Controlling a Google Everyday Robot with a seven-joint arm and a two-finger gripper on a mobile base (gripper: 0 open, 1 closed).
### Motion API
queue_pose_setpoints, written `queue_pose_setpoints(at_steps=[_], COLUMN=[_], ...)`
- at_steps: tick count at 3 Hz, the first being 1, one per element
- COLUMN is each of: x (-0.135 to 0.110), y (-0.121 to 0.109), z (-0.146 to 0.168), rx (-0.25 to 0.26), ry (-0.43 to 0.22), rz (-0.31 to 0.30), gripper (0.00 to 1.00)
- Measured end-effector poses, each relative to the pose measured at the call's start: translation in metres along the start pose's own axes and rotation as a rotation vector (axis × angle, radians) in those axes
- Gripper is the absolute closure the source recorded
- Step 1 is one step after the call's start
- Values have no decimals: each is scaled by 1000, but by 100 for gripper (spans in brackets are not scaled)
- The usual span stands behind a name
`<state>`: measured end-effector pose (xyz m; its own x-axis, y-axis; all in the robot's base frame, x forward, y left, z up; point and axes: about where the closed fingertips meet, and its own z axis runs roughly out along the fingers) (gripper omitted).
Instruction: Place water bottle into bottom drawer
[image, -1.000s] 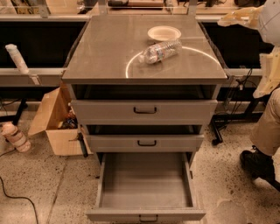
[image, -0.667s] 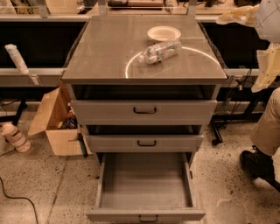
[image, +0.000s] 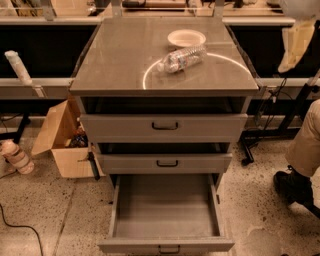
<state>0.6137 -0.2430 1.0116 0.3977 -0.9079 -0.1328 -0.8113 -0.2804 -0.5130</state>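
Note:
The water bottle (image: 182, 58) lies on its side on the grey cabinet top (image: 120, 60), cap toward the left, just in front of the white shallow bowl (image: 186, 37). The bottom drawer (image: 165, 207) is pulled out wide and its tray is empty; its small black handle (image: 169, 248) shows at the front edge. My gripper (image: 295, 45) hangs as a pale shape at the upper right edge of the view, to the right of the cabinet top and well apart from the bottle. It holds nothing that I can see.
The two upper drawers (image: 164, 126) (image: 166, 163) are closed. An open cardboard box (image: 62, 142) stands on the floor to the left. A person's leg and black shoe (image: 295, 185) are at the right. A black cable (image: 20, 230) lies on the floor.
My arm at the right edge has shifted. The bottle, the bowl and the drawers have not moved.

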Motion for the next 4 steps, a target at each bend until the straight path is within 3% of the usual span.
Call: queue_pose_setpoints(at_steps=[3, 4], x=[32, 28], y=[-60, -62], z=[23, 24], rx=[28, 34], ry=[163, 152], rz=[13, 11], gripper=[0, 0])
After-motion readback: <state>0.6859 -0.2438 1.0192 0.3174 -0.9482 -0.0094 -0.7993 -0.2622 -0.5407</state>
